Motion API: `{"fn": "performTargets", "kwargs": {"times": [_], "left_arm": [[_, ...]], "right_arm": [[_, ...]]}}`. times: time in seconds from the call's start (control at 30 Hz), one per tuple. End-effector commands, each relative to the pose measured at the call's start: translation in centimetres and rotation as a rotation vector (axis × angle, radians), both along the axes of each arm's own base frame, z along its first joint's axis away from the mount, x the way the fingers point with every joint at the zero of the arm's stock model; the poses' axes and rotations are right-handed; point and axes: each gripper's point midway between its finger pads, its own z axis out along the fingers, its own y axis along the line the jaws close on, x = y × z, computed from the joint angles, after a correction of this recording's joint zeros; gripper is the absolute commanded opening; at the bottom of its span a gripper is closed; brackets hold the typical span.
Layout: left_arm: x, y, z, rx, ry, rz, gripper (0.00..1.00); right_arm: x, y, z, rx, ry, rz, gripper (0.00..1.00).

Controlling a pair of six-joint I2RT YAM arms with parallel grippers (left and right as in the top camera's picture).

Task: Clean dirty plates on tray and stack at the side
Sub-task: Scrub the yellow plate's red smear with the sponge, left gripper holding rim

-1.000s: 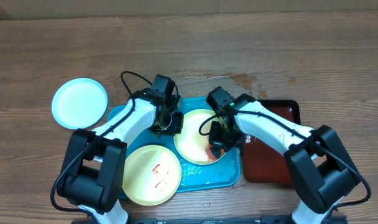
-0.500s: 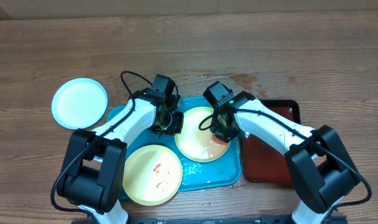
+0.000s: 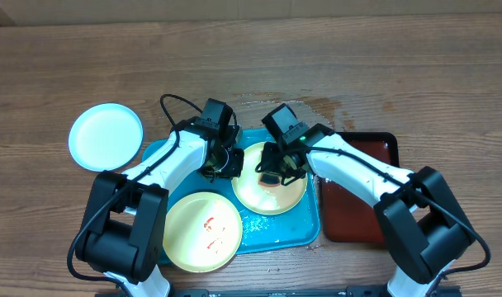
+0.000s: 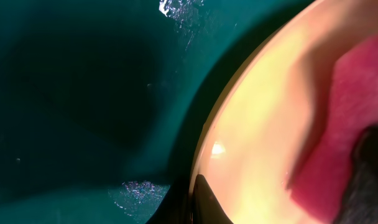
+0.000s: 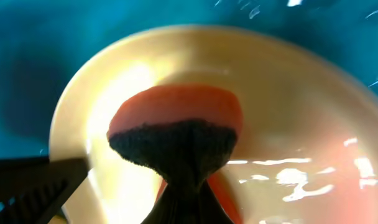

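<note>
A pale yellow-green plate [image 3: 286, 196] lies in the middle of the turquoise tray [image 3: 267, 227]. My left gripper [image 3: 228, 162] is shut on its left rim; the left wrist view shows a finger on each side of the rim [image 4: 195, 202] of the plate [image 4: 257, 137]. My right gripper [image 3: 273, 175] is shut on a red sponge with a dark scrub side [image 5: 176, 112], pressed on the plate [image 5: 301, 112] near its centre. A second yellow-green plate with red smears [image 3: 201, 231] lies at the tray's front left. A mint-white plate [image 3: 106, 136] lies on the table to the left.
A dark red-brown tray [image 3: 358, 202] lies right of the turquoise tray, under my right arm. Water drops glisten on the tray floor [image 4: 83, 93] and on the table behind the tray [image 3: 317, 106]. The table is bare wood.
My right gripper has dragged the sponge from the plate's front right edge up and left across the plate. A thin pink smear is still on the plate. The left gripper has stayed on the rim.
</note>
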Motion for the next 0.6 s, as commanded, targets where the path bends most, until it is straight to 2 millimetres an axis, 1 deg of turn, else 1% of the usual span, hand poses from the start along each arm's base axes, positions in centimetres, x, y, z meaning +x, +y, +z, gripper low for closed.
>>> {"fn": "performTargets", "kwargs": {"times": [0.0, 0.1, 0.2, 0.33, 0.5, 0.57], "left_arm": [[-0.2, 0.6, -0.7, 0.031, 0.015, 0.02, 0.04], [-0.2, 0.6, -0.7, 0.031, 0.015, 0.02, 0.04], [-0.2, 0.6, -0.7, 0.031, 0.017, 0.02, 0.04], [-0.2, 0.6, -0.7, 0.032, 0.017, 0.02, 0.04], [-0.1, 0.8, -0.8, 0.042, 0.017, 0.038, 0.04], [-0.1, 0.8, -0.8, 0.041, 0.018, 0.04, 0.05]], "right_arm": [[-2.5, 1.4, -1.6, 0.048, 0.094, 0.022, 0.04], [-4.5, 2.5, -3.3, 0.09, 0.181, 0.057, 0.04], [-5.7, 2.3, -4.0, 0.087, 0.246, 0.063, 0.04], [-5.6, 1.2, -3.8, 0.047, 0.259, 0.038, 0.04], [-5.2, -1.8, -3.7, -0.072, 0.276, -0.005, 0.04], [-5.3, -2.7, -3.6, -0.092, 0.293, -0.004, 0.04]]}}
